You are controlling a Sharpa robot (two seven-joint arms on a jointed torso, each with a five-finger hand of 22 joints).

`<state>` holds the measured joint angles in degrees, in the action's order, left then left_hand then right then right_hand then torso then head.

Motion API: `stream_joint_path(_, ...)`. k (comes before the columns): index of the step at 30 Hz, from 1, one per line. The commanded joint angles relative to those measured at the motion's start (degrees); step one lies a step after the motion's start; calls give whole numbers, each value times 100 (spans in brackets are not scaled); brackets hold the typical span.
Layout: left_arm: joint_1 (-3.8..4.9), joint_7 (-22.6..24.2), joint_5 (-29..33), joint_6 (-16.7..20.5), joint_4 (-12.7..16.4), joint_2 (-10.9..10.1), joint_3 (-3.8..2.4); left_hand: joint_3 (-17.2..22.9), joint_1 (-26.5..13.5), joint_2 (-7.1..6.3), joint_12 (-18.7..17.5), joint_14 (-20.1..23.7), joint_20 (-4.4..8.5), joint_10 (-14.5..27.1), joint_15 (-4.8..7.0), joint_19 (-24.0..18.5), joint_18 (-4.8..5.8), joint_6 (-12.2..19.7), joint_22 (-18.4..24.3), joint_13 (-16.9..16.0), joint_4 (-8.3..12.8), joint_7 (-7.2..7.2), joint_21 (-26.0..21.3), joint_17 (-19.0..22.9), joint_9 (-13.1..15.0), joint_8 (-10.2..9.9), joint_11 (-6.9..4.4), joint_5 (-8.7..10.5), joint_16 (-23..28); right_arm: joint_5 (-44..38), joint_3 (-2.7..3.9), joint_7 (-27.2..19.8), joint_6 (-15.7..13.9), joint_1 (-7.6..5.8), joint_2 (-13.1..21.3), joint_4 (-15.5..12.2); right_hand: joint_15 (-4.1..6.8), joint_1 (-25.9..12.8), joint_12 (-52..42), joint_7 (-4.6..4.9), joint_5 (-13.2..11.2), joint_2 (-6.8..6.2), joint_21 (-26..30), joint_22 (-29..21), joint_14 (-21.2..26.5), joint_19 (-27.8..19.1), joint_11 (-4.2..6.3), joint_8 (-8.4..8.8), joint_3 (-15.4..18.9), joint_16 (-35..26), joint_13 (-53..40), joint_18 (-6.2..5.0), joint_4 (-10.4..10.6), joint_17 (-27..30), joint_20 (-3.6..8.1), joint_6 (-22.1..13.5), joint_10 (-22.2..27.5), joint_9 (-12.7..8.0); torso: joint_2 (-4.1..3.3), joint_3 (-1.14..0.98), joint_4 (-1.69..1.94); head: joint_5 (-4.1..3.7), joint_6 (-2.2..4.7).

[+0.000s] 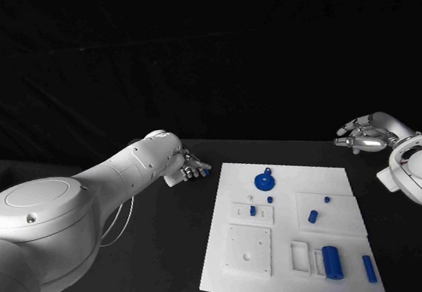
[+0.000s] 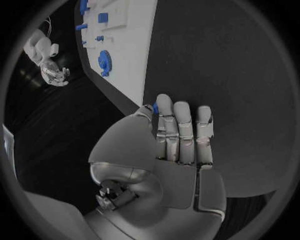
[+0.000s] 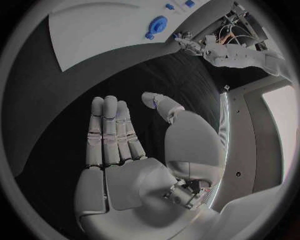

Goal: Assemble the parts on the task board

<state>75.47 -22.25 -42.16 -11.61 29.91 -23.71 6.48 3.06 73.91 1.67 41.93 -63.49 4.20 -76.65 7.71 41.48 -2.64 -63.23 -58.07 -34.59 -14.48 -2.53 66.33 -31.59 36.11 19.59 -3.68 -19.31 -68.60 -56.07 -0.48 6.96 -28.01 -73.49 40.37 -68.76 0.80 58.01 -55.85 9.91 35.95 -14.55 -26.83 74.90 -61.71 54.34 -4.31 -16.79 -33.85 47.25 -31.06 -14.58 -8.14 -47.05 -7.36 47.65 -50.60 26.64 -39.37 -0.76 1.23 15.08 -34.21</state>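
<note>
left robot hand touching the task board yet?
Apart. In the head view, black table shows between the left robot hand and the near edge of the task board; the left wrist view also shows dark table between the fingers and the board.

One task board [image 1: 246, 246], two hands

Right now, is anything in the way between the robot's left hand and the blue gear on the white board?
Nothing visible is. The left hand hangs over bare black table just off the task board's far left corner. The blue gear lies flat near that corner, with only bare table and white board between them. The right hand is on the board's far side.
</note>
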Motion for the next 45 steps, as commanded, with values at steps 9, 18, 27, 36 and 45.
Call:
stream_joint_path(9,-47,-36,9,-79,-35,26,15,-98,398,154,19,62,851,61,-17,-47,29,101,-19,22,89,-31,-64,25,-13,-68,32,4,-9,-39,4,-44,56,0,-3,-8,-7,3,-21,53,37,44,14,140,41,3,-3,5,0,-19,9,-42,-42,4,-21,3,49,-9,-3,-7,-5,-10,1)
stream_joint_path(18,-47,-115,-3,-127,-59,27,15,-221,382,79,21,57,855,70,-10,-20,35,155,-29,28,-147,-49,-75,38,-40,-122,45,1,-5,-39,4,-43,58,0,-1,-7,-7,1,-24,53,36,45,13,141,39,4,-3,4,1,-18,11,-42,-41,4,-21,4,48,-8,-3,-7,-5,-14,-8)
stream_joint_path(27,-47,-213,-108,-241,-100,47,16,-290,-118,-150,37,40,866,71,-2,29,39,156,-29,32,-223,-47,-106,50,-57,-149,42,-321,-13,-39,4,-45,61,0,-3,-9,-7,0,-25,53,34,45,12,141,38,5,-3,3,2,-17,13,-42,-41,4,-21,4,47,-8,-2,-5,-3,-30,-9)
stream_joint_path(36,-48,-274,-128,-298,-165,85,16,-195,-467,-271,50,47,876,90,3,44,36,163,-40,32,-226,-47,-128,58,-62,-164,40,-341,-18,-39,4,-49,58,0,-9,-8,-6,-1,-27,53,33,45,12,141,38,5,-3,3,3,-17,16,-42,-41,4,-21,4,47,-8,-3,-6,-4,-33,-12)
stream_joint_path(45,-55,-263,-46,-310,-179,90,16,-51,-488,-248,76,106,869,170,-10,-14,39,231,-81,16,-200,-67,-141,55,-57,-190,59,-833,-34,-39,4,-49,61,0,-5,-19,-6,-2,-29,52,33,45,11,141,37,6,-3,3,4,-17,18,-42,-42,4,-20,4,47,-9,-5,-8,-5,-37,-15)
